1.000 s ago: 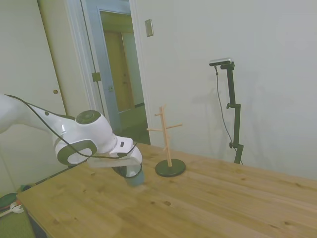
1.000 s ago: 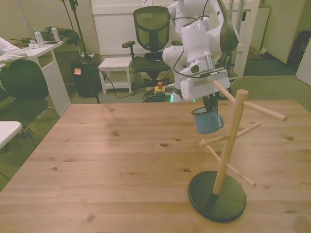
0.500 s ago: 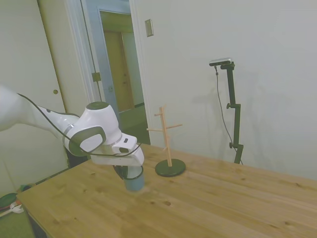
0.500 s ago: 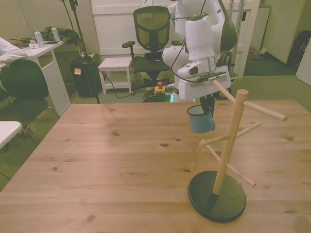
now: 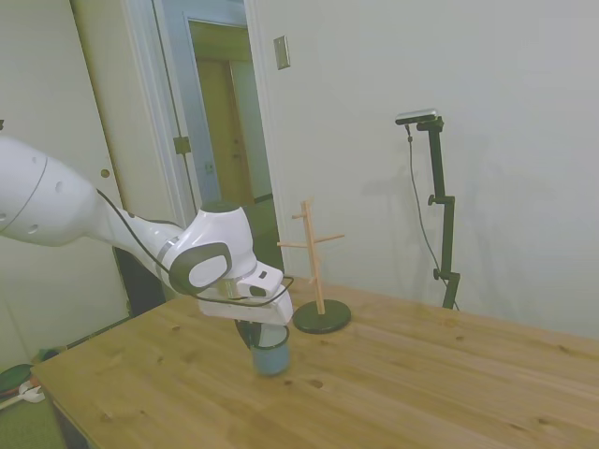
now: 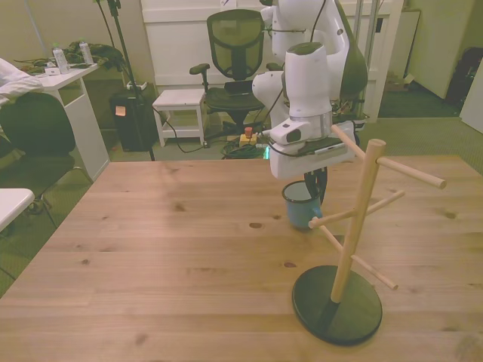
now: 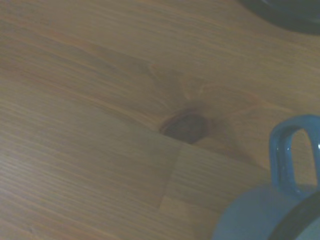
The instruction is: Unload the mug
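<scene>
Bare table [image 6: 151, 249] stretches wide to the front view's left of the claw [image 6: 315, 197], w/ lots of open room that side. Claw comes down from above, closed on the mug [image 6: 299, 205] at its rim by the look of it, so mug hangs upright, opening up. Mug sits low, at or just above the wood; can't tell if touching. Peg stand [image 6: 349, 234] is just beside on the front view's right, a lower peg close to mug wall, so prob. tight there. Table edges well apart.
</scene>
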`<action>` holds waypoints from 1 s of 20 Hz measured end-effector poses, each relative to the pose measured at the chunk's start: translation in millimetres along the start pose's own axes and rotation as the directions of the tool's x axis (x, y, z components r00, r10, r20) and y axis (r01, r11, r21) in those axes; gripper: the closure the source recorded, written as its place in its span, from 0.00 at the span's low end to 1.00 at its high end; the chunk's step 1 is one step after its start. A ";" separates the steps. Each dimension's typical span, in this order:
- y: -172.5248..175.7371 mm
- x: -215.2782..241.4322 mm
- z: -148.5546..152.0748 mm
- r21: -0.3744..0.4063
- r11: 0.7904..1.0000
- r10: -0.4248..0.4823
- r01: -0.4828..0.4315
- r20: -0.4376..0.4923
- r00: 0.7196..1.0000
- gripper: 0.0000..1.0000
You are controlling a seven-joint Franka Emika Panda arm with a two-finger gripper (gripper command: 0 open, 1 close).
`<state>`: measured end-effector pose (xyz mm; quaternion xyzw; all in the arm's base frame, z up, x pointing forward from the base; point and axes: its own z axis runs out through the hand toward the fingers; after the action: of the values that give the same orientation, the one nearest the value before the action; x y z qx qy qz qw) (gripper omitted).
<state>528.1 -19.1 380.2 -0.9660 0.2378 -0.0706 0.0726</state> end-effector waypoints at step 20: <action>-10.7 0.6 9.9 -0.065 0.997 -0.032 0.035 0.039 0.999 0.00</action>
<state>535.1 -8.9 372.5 -0.9729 0.2224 -0.0454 0.0442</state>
